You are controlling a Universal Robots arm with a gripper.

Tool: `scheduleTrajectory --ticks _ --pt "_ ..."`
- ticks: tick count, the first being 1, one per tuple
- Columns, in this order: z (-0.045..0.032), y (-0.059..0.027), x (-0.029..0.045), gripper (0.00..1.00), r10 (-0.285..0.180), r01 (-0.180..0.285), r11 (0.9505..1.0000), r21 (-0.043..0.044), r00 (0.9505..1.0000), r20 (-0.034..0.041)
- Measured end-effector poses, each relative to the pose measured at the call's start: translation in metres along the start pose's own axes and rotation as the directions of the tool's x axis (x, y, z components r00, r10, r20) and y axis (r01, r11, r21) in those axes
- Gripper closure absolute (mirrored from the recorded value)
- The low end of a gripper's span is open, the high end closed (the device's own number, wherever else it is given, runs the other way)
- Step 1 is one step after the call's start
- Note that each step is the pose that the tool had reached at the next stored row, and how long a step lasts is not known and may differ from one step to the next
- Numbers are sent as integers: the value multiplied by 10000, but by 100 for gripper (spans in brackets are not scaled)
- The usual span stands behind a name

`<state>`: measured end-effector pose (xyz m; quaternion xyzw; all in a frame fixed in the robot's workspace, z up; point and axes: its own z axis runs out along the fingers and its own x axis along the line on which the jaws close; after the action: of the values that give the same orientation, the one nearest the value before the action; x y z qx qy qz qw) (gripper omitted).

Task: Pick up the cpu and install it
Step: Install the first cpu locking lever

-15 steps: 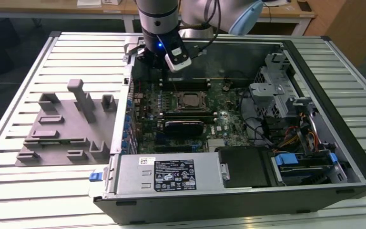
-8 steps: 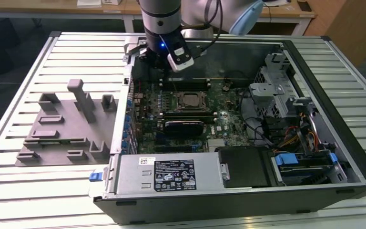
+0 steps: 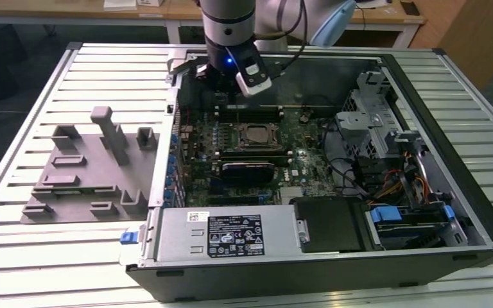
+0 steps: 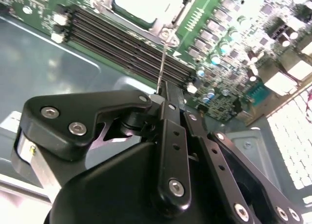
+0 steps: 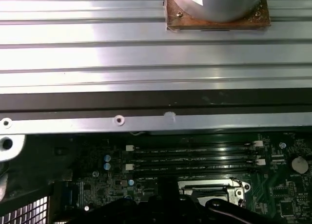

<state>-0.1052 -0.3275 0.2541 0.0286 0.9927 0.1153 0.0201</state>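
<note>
One cpu (image 3: 256, 134), a flat silver-grey square, sits in the socket (image 3: 239, 136) near the hand (image 3: 223, 83), not touching. The hand's clenched.

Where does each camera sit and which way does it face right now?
Exterior view: high up, looking down on the open computer case on the slatted table; the arm and gripper show over the motherboard's far side.
Second wrist view: on the wrist, looking along the gripper's black links to the memory slots.
First wrist view: on the wrist, looking over the case wall to the table; the gripper's dark edge shows.
Both wrist views share the memory slots and the socket.
</note>
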Motion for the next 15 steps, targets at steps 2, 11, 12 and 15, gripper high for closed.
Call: scheduleTrajectory --ticks 2,11,12,15 --pt "2 3 -51 89 5 -5 10000 1 10000 -14" --pt "13 15 -277 89 17 -17 10000 4 10000 -72" --pt "14 16 -302 89 19 -19 10000 4 10000 -78" --pt "17 19 -358 89 21 -21 10000 8 10000 -88"
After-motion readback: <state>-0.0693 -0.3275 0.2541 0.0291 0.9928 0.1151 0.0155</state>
